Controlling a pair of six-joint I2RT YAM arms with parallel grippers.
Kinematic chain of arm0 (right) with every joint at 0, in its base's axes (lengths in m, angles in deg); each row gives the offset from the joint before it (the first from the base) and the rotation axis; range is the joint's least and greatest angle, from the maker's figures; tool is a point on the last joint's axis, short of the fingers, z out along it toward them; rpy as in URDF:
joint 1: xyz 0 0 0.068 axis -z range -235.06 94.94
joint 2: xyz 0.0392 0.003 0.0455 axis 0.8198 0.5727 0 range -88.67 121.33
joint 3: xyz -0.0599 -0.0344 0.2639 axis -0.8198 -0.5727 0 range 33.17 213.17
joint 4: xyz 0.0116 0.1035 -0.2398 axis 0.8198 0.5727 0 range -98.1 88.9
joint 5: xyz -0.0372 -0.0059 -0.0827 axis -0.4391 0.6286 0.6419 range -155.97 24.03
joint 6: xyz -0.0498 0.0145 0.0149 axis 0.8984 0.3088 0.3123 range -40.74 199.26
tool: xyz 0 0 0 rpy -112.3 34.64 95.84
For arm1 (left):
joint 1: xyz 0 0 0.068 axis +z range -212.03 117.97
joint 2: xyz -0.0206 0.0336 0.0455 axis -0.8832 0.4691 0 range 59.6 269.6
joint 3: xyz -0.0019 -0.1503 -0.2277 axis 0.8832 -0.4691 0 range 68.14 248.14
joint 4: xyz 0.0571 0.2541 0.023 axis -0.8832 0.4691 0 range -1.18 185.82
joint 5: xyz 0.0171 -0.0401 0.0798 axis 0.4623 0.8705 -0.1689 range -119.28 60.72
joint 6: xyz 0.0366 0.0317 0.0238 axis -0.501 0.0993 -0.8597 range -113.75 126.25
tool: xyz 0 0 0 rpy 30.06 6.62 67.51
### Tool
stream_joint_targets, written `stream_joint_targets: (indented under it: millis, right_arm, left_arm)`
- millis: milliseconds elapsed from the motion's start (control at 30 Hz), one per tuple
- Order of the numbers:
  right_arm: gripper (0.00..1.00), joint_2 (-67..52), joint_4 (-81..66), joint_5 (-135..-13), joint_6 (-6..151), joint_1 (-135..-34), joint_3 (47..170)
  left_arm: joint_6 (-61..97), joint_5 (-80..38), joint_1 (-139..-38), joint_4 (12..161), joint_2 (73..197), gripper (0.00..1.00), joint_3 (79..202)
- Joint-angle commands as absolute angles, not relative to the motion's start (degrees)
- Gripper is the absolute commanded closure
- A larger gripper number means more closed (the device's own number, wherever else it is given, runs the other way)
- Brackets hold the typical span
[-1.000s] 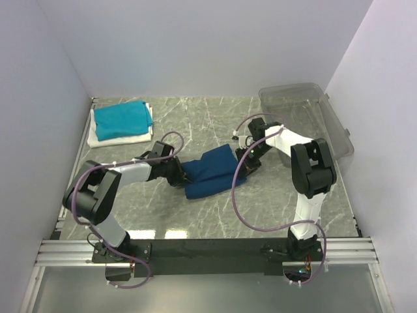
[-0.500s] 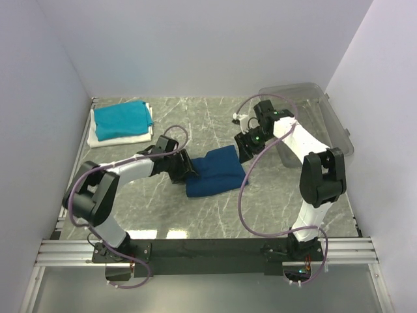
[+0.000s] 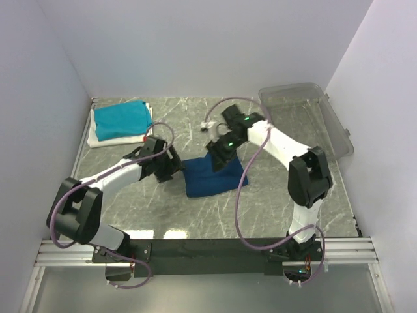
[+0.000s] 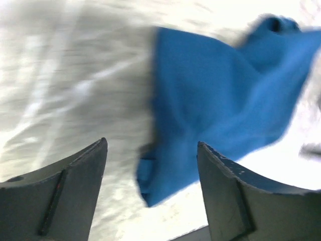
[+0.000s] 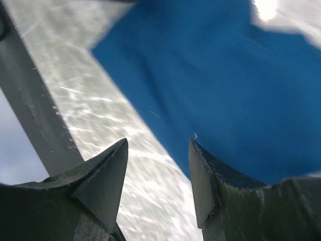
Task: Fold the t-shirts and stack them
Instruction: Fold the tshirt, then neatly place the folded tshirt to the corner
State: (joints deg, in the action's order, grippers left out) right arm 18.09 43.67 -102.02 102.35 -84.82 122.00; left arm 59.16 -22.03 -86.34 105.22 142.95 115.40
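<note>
Navy blue tee (image 3: 212,177) lies folded into a small, slightly crooked rectangle near the centre of the worktop (image 3: 195,218), which is grey w/ pale marble veins. Its surface is a bit rumpled & the near edge runs at a slant. L wrist view is blurred; it shows the cloth as bunched folds w/ one corner pointing toward the lens.

Left pincer (image 3: 174,167) sits low just beside the tee's left edge. Its fingers (image 4: 75,175) are spread wide apart w/ nothing btw them; the cloth lies ahead of the tips, not gripped.

Right pincer (image 3: 218,158) hangs over the tee's far edge, pointing down at it. Its fingers (image 5: 105,170) are also parted & hold nothing. R wrist view shows blue cloth & a strip of worktop below the gap. Can't tell if the tips touch the fabric.

Further out, at the far left corner of the worktop, a folded teal tee (image 3: 120,117) rests on top of a folded white tee (image 3: 124,139), well apart from the navy one. At the far right edge stands a clear plastic bin (image 3: 306,114).
</note>
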Motion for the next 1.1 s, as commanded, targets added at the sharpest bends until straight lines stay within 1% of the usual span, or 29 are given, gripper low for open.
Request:
stream_joint_targets:
  millis: [0,67,100,200,233,367,600,700,733,767,867,900,933,967,1067]
  right_arm:
    - [0.41,19.0,40.2,-98.7,97.4,-90.5,124.3]
    - [0.4,19.2,39.2,-96.5,96.6,-91.4,124.7]
    - [0.4,19.2,38.7,-96.2,95.4,-91.2,124.8]
    - [0.39,18.3,37.9,-95.4,94.0,-89.5,124.3]
    - [0.39,18.1,37.8,-95.8,93.9,-88.6,124.0]
    - [0.39,16.8,37.7,-96.5,93.6,-84.5,122.3]
    - [0.39,13.7,36.7,-96.8,92.9,-78.2,118.0]
    - [0.39,13.3,36.5,-97.2,92.6,-76.8,116.8]
    - [0.39,13.2,36.3,-97.3,92.4,-76.4,116.5]
    - [0.39,13.1,36.2,-97.4,92.3,-76.2,116.2]
    - [0.39,13.0,36.1,-97.6,92.2,-75.4,116.1]
    - [0.39,13.1,36.2,-97.6,92.3,-75.2,116.0]
    - [0.39,13.3,36.2,-97.5,92.3,-75.0,116.2]
    - [0.39,13.5,36.3,-97.5,92.3,-74.7,116.3]
    - [0.39,13.7,36.4,-97.3,92.3,-74.2,116.5]
  left_arm:
    - [63.1,-21.8,-81.9,101.1,135.4,0.21,109.8]
    - [64.0,-17.4,-80.0,95.6,133.3,0.18,104.8]
    - [64.3,-14.2,-78.6,92.9,133.3,0.18,103.6]
    - [63.5,-8.9,-78.7,89.3,137.5,0.2,103.9]
    - [63.7,-6.5,-78.7,85.8,138.8,0.21,104.0]
    - [65.1,-3.4,-79.3,80.5,144.8,0.21,105.2]
    - [66.6,-1.9,-82.6,81.5,155.6,0.23,112.6]
    - [68.1,-1.4,-83.6,79.6,157.8,0.29,113.8]
    - [68.3,-1.3,-83.6,79.5,158.1,0.38,114.3]
    - [67.7,-2.0,-84.0,80.5,158.6,0.41,114.8]
    - [63.7,-5.4,-85.1,84.6,157.4,0.63,118.0]
    - [62.3,-8.2,-85.5,88.4,156.8,0.74,120.3]
    - [60.8,-10.3,-85.8,91.3,156.3,0.77,121.9]
    - [58.0,-12.1,-86.9,93.5,155.4,0.78,123.5]
    - [54.3,-18.1,-89.2,100.1,153.5,0.77,128.8]
